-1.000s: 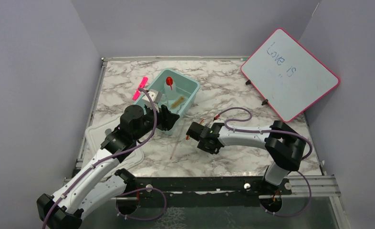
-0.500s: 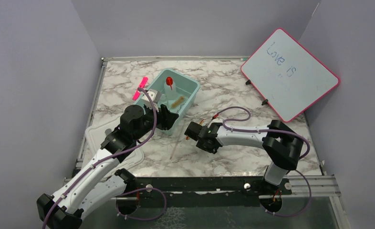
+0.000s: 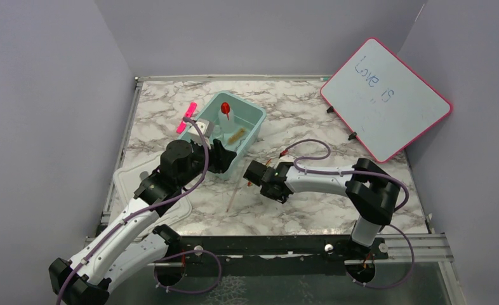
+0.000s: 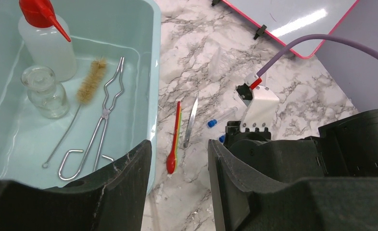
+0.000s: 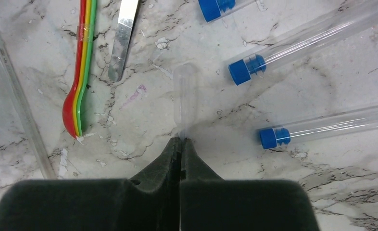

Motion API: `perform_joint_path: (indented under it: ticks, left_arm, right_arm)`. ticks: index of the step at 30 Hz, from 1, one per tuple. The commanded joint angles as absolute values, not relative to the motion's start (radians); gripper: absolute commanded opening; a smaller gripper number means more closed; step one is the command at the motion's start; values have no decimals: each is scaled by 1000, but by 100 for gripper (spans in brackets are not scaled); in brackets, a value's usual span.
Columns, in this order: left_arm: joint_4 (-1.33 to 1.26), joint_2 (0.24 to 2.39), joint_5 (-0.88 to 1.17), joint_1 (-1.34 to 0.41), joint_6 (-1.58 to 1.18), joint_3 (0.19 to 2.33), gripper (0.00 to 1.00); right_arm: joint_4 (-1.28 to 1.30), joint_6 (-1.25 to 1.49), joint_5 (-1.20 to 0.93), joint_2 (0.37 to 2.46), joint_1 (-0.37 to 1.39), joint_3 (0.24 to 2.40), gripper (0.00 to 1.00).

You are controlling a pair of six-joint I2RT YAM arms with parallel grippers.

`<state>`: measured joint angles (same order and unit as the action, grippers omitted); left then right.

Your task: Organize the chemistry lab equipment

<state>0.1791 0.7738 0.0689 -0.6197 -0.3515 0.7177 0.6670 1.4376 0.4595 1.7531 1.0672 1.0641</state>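
Marble worktop [image 3: 298, 108] carries everything, with the pink-framed whiteboard [image 3: 386, 98] propped at its far right corner. The teal bin [image 4: 151, 62] sits toward the far left. The left hand [image 4: 179, 147] hovers over the bin's near right corner, its fingers spread with nothing between them. The right hand [image 5: 181, 140] is low over the worktop to the right of the bin, fingers pressed together.

Inside the bin, a red-capped squeeze bottle [image 4: 47, 38] stands at the far end. The metal tongs [image 4: 103, 120] and the tan-bristled wire brush [image 4: 93, 79] lie side by side on the floor, and a small clear glass vessel [image 4: 45, 91] stands upright next to the bottle.

Outside the bin, a thin clear rod [image 3: 234, 190] lies near its right wall. The stacked red, yellow and green spoons [image 5: 81, 72] lie next to a flat metal spatula [image 5: 123, 38]. Three blue-capped tubes [image 5: 247, 69] lie to the right of these. An uncapped clear tube [image 5: 184, 96] points straight at the right hand's fingertips, its near end meeting them; whether it is pinched, I cannot tell. The pink marker [image 3: 186, 117] rests just left of the bin.
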Motion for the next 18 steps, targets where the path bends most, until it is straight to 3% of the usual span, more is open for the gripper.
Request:
perform_joint_path:
  ticks: [1,11,18]
  left_arm:
    - [203,764,30,-623,-359,726,50]
    - [257,743,-131,-623,-382,738,50]
    - [315,697,-232,-623,-317,769,50]
  right_arm:
    - [680,1388,545,1706,1072,1110,3]
    - [559,1119,608,1510,1057,1251,6]
    - [437,950,580,1561,1020,1415,7]
